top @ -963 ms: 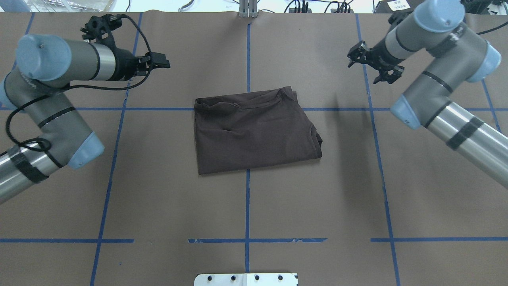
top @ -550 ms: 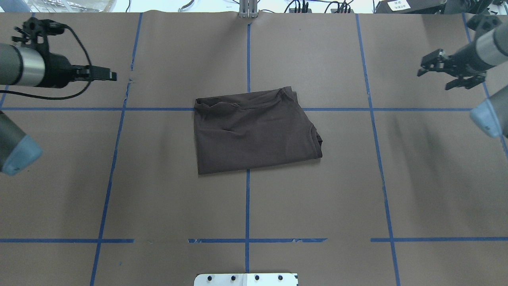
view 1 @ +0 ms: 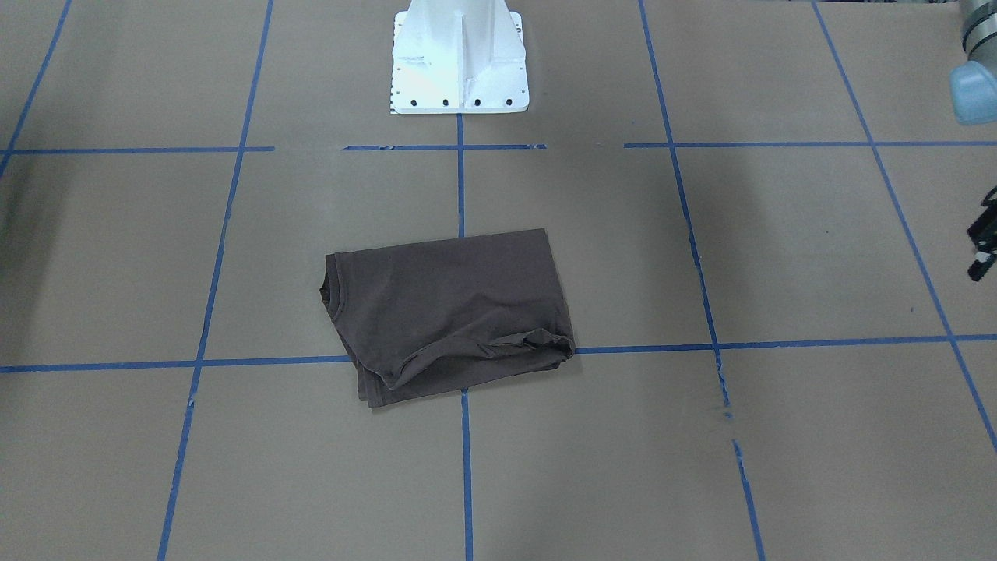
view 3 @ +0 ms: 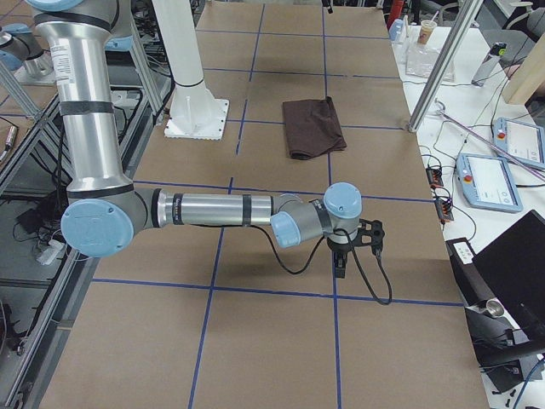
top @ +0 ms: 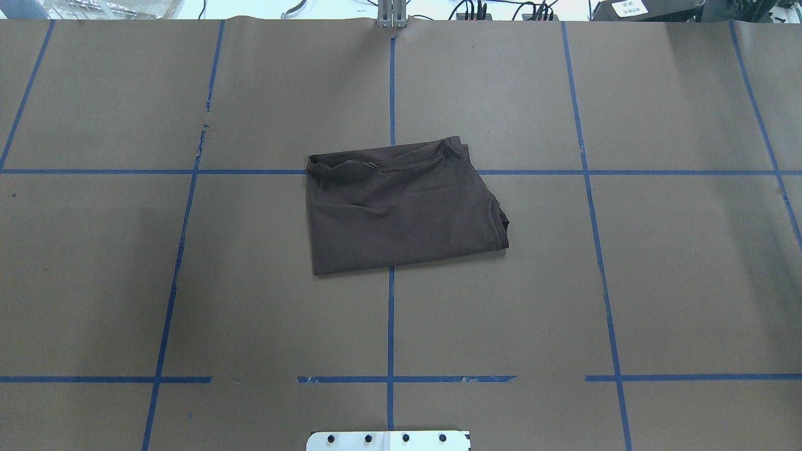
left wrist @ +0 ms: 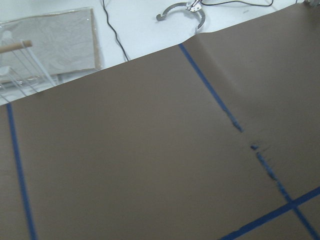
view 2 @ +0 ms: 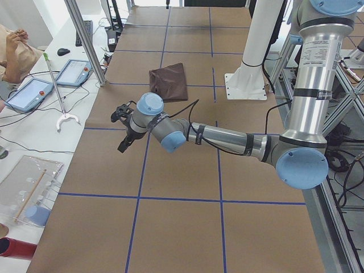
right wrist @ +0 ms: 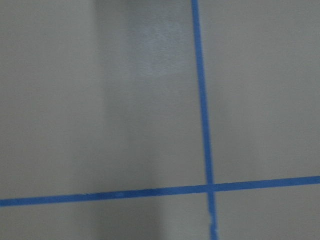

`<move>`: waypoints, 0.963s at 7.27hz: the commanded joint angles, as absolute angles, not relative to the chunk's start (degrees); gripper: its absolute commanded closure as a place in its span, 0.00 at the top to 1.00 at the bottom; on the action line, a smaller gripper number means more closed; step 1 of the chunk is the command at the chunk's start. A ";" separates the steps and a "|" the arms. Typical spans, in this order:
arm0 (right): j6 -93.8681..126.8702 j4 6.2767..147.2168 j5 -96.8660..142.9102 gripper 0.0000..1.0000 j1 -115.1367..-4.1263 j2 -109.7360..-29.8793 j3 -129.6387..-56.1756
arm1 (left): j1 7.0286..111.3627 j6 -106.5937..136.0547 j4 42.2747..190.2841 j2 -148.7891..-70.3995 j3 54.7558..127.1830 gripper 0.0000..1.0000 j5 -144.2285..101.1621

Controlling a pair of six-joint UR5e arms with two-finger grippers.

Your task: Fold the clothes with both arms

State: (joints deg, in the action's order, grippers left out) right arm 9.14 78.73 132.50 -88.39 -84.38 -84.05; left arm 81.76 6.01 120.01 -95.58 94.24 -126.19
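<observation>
A dark brown shirt [top: 401, 210] lies folded into a rough rectangle at the centre of the overhead view. It sits on a table [top: 125, 282] covered in brown paper and marked with a grid of blue tape [top: 390, 326]. The shirt covers one crossing of the tape lines. Its collar curve shows at its right edge, and its upper edge is slightly bunched. In the front-facing view the shirt [view 1: 448, 312] sits mid-frame, below the white pedestal [view 1: 459, 54] at the top.

Both arms are well apart from the shirt, out at the table's two ends. The left arm [view 2: 222, 136] stretches low across the middle of the left side view, and the left gripper [view 2: 124, 143] points down at the paper. The right arm [view 3: 221, 209] does the same in the right side view, with the right gripper [view 3: 340, 266] well above the paper. Both grippers' fingers are spread; neither touches the shirt.

Along the bench beside the table lie two tablets [view 2: 28, 94], cables and a clear tray [left wrist: 50, 45]. A person's arm [view 2: 12, 54] shows at the upper left edge of the left side view. The right wrist view shows only a blurred tape crossing (nothing more than paper and tape).
</observation>
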 commanded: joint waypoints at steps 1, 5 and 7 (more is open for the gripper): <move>-0.87 86.39 132.63 1.00 -92.63 -84.98 -84.72 | 88.92 -5.86 90.68 -99.82 94.74 0.99 -129.69; -0.88 86.22 132.54 1.00 -91.32 -86.22 -84.81 | 90.17 -7.82 84.85 -93.34 95.10 1.00 -132.81; -0.70 85.87 132.63 1.00 -90.62 -87.27 -85.86 | 89.83 -7.38 86.92 -91.76 95.10 1.00 -132.89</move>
